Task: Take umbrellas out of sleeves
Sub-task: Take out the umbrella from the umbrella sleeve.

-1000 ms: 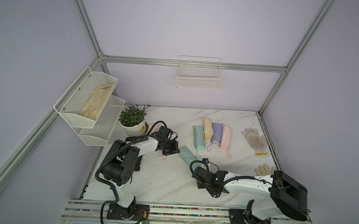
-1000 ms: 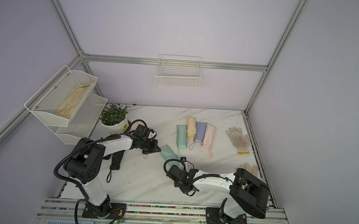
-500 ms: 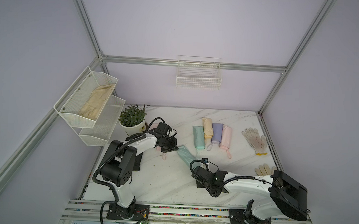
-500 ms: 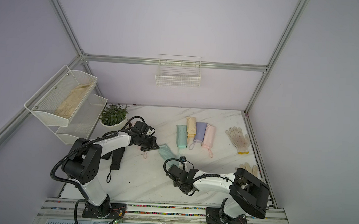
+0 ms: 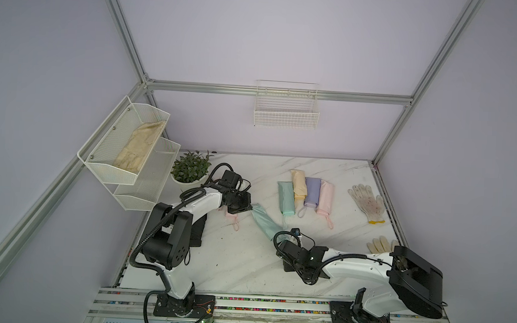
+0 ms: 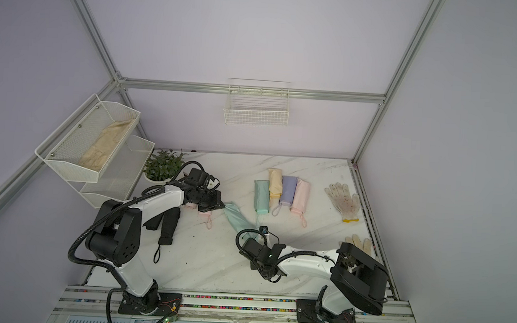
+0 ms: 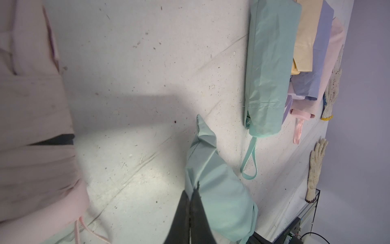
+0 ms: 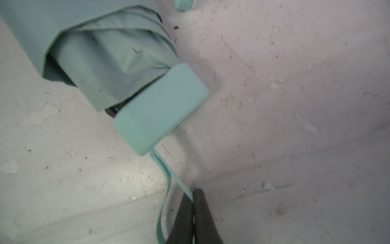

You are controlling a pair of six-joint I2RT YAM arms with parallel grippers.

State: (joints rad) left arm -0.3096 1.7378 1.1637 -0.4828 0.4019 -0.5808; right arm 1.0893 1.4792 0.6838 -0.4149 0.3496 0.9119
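Umbrella [image 8: 109, 63] in mint peeks from sleeve [image 7: 215, 186]; left gripper [image 7: 193, 191] pinches sleeve, right gripper [image 8: 192, 195] clamps wrist loop [image 8: 159, 224].

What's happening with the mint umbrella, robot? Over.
Left gripper shut on sleeve end. Right gripper shut on loop. Handle out, canopy partly sleeved. Pink umbrella beside left gripper.

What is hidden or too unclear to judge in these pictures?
- How much of the mint umbrella lies inside the mint sleeve: sleeve covers it, every view.
- Pink umbrella: blurred, cut off by the left wrist view's edge.
- Beige glove: partly behind the right arm, both top views.
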